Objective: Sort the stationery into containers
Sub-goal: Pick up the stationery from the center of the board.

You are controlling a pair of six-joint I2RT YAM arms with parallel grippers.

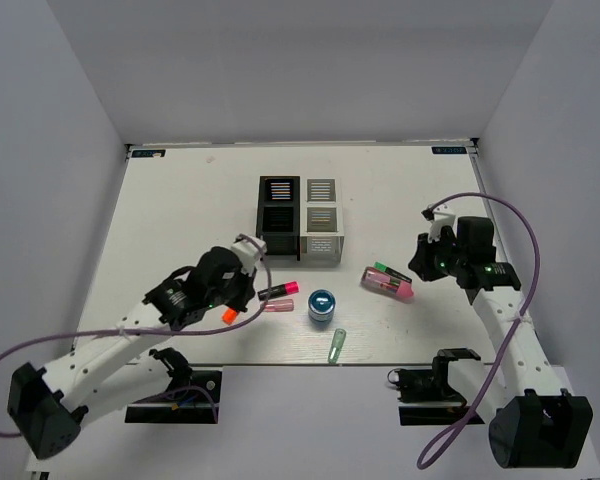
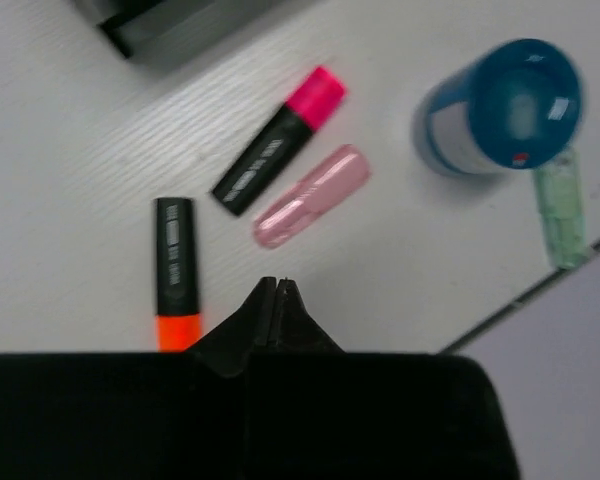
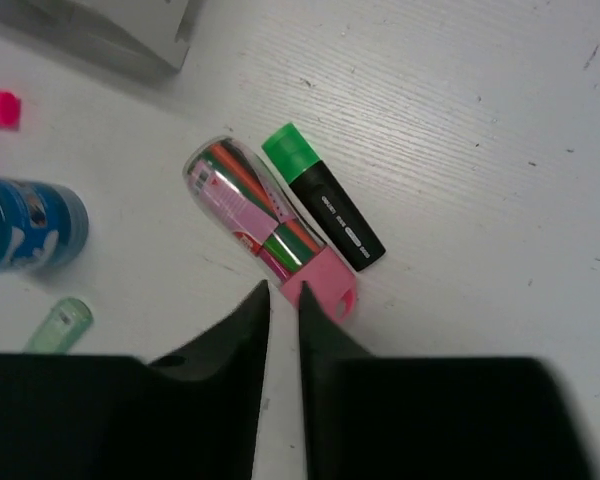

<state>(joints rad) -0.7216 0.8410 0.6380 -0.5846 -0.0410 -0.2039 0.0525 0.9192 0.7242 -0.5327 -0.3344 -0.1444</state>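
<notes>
The four joined containers [image 1: 298, 220], two black and two white, stand mid-table. A black marker with a pink end [image 2: 280, 155], a pink translucent stick [image 2: 310, 195], an orange-tipped pen [image 2: 175, 270], a blue container [image 2: 500, 105] and a pale green piece [image 2: 562, 210] lie in front of them. My left gripper [image 2: 277, 285] is shut and empty, hovering just right of the orange-tipped pen. The pink-green bundle [image 3: 250, 215] lies beside a green-capped black marker [image 3: 325, 205]. My right gripper [image 3: 281, 292] is open by a narrow gap and empty, at the bundle's pink end.
The table's near edge runs just below the pale green piece [image 1: 336, 345]. A corner of the containers [image 3: 110, 30] shows at the top left of the right wrist view. Grey walls enclose the table on three sides.
</notes>
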